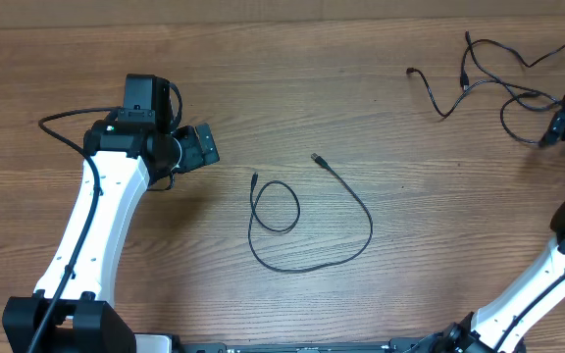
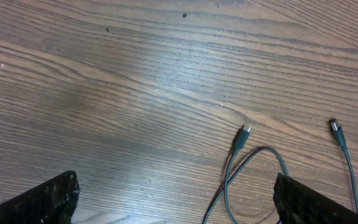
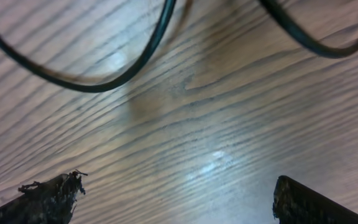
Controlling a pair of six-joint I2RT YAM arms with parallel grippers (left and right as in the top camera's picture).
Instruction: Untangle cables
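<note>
Item one, surface [image 1: 361,59]: we record a wood-grain top that carries everything listed below

Item two, single cable [image 1: 356,211]: we find one thin black cord lying loose near the middle of the surface, clear of both arms. Its left part curls into one small closed loop, and the rest sweeps round to the right in a wide open curve. The left plug [image 1: 254,177] lies just above the loop in the overhead view. The right plug [image 1: 316,157] lies further up and well apart from it.

Item three, cable bundle [image 1: 488,83]: we note several thin black cords crossing one another at the far right corner of the surface, with loose ends trailing left and upward. We cannot tell how many cords there are.

Item four, left claw [image 1: 204,147]: it sits left of the single cable, near it but apart. In the left wrist view its fingers [image 2: 42,202] stand wide apart at the bottom corners and grip nothing. The loop and both plugs lie ahead, toward the right finger.

Item five, right claw [image 1: 557,129]: it sits at the right edge, beside the cable bundle, and from above we cannot tell whether it touches a cord. In the right wrist view its fingers [image 3: 316,202] are spread wide and empty, and two dark strands [image 3: 104,84] curve across the wood ahead of them
</note>
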